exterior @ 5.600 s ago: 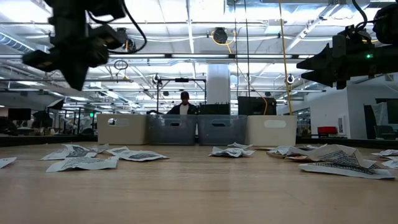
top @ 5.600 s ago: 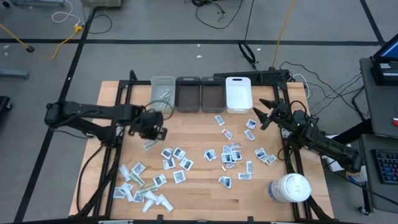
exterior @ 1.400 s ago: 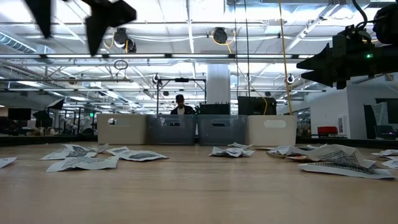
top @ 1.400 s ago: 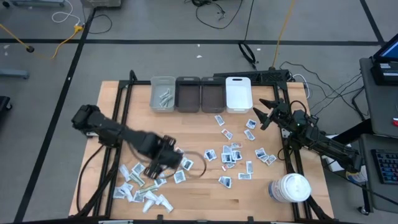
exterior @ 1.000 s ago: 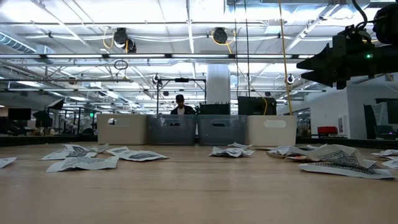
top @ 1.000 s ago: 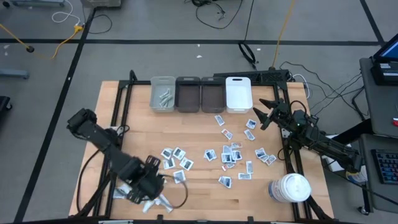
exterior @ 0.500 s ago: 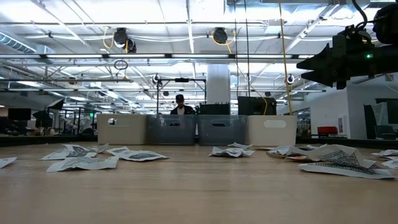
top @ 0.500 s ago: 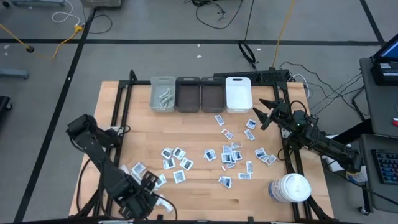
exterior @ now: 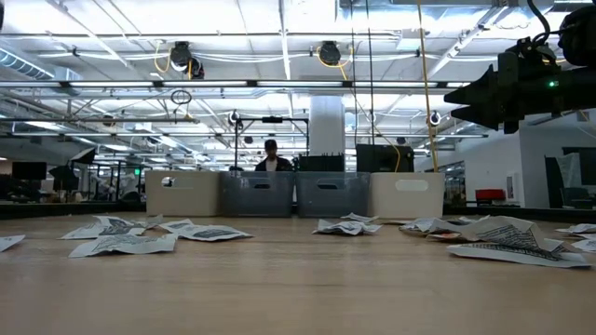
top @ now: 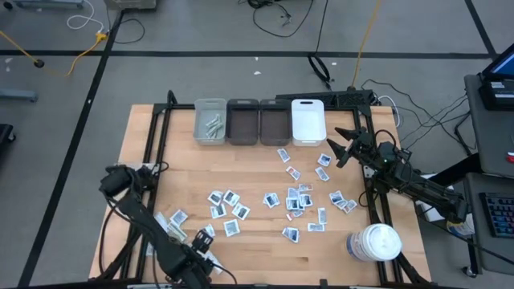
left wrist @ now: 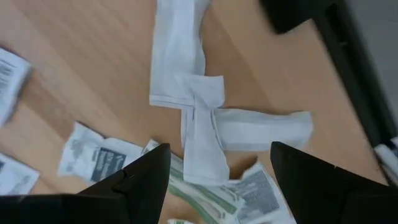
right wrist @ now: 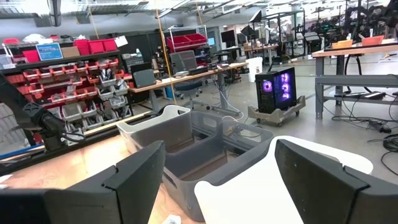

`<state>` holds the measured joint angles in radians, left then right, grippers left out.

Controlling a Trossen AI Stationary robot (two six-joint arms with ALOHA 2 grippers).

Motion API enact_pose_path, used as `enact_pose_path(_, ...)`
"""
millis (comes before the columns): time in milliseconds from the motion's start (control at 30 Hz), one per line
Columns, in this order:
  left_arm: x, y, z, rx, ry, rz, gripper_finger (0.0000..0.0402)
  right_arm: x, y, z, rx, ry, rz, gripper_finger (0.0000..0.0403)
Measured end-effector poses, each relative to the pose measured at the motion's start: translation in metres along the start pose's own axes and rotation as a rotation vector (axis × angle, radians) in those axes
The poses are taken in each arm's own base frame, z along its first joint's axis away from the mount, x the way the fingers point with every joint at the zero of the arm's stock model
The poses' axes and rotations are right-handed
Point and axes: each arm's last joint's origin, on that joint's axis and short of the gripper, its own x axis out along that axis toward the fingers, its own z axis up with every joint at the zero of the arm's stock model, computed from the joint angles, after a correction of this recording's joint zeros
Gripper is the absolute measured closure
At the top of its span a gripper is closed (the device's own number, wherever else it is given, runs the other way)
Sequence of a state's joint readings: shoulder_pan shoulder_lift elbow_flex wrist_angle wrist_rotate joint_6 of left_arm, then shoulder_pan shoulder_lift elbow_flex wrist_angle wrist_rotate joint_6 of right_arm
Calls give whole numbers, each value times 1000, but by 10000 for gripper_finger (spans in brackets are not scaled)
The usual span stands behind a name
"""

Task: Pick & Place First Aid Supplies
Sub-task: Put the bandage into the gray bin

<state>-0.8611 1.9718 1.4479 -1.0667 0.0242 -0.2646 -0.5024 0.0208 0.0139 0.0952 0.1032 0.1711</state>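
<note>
The left hand (top: 195, 269) hangs over the 7 o'clock corner of the pale wooden tabletop (top: 257, 172), its two dark fingers (left wrist: 140, 180) spread apart and grasping nothing. Directly beneath them, in the left wrist view, lie the long pale wrapped strips (left wrist: 196, 121), crossed over one another, with small flat white sachets with dark print (left wrist: 93, 155) just beside them and a greenish-striped wrapper (left wrist: 205, 199) partly under the strips. The fingers stand on either side of the crossed strips; whether they touch them cannot be told.

The right hand (top: 344, 144) waits at about 3 o'clock, above the tabletop's edge, with its fingers (right wrist: 134, 177) released wide and empty, pointing toward the bins.

Most of the scattered white sachets (top: 297, 197) lie between the centre and 4 o'clock, with a smaller group (top: 225, 209) nearer 7 o'clock. At 12 o'clock a row of four small rectangular bins runs along the far edge: a light grey bin (top: 210, 120) with a few pale strips (top: 213, 126) inside, two dark grey bins (top: 259, 122), and a white bin (top: 307, 120). A large white round jar with a lid (top: 374, 242) stands at 5 o'clock.

In the low view, sachets (exterior: 121, 244) lie flat across the wood, and a person (exterior: 271, 158) shows behind the bins.
</note>
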Motion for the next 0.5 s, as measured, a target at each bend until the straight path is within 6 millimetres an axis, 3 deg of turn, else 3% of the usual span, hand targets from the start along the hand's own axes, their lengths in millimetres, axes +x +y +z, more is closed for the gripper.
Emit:
enact_pose_path(167,19,5,6,-15,51,13,119,0,0,0,0,0,0,105)
enact_pose_path(300,24,8,7,5,63,15,126,0,0,0,0,0,0,105)
enact_pose_path(500,34,10,9,44,24,-21,201,0,0,0,0,0,0,105)
